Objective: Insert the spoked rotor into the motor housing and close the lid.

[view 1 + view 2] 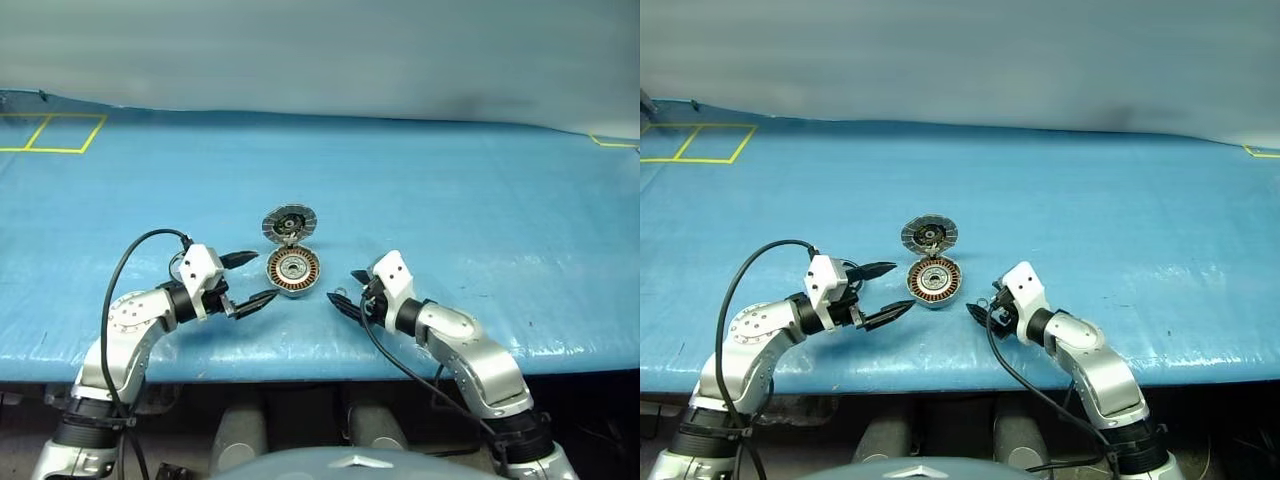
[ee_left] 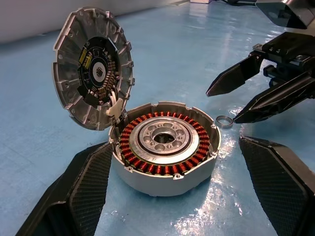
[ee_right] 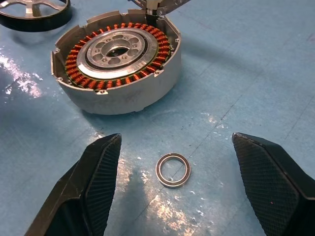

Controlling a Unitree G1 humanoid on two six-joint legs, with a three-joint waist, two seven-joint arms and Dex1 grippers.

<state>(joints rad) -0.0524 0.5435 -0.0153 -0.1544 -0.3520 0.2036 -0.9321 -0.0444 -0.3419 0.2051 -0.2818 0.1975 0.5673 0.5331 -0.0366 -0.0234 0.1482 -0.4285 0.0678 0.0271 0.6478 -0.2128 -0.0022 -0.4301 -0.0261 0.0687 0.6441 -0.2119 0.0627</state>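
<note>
**Right end effector poised over the small ring**

The right end effector [image 3: 170, 191] stands open, its fingers straddling the ring [image 3: 173, 170] lying flat on the bench [image 1: 480, 200] just beside the motor housing [image 3: 115, 64]. To grip well, it should likely descend squarely and pinch the rim. The left end effector [image 1: 250, 278] is open and empty, on the housing's other side. The lid [image 2: 93, 69] stands upright off the housing's rim. The bench's near edge lies close; open room stretches beyond the housing.

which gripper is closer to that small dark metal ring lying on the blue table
Right. The right gripper brackets the ring, open; the left gripper straddles the copper-wound housing instead.
</note>
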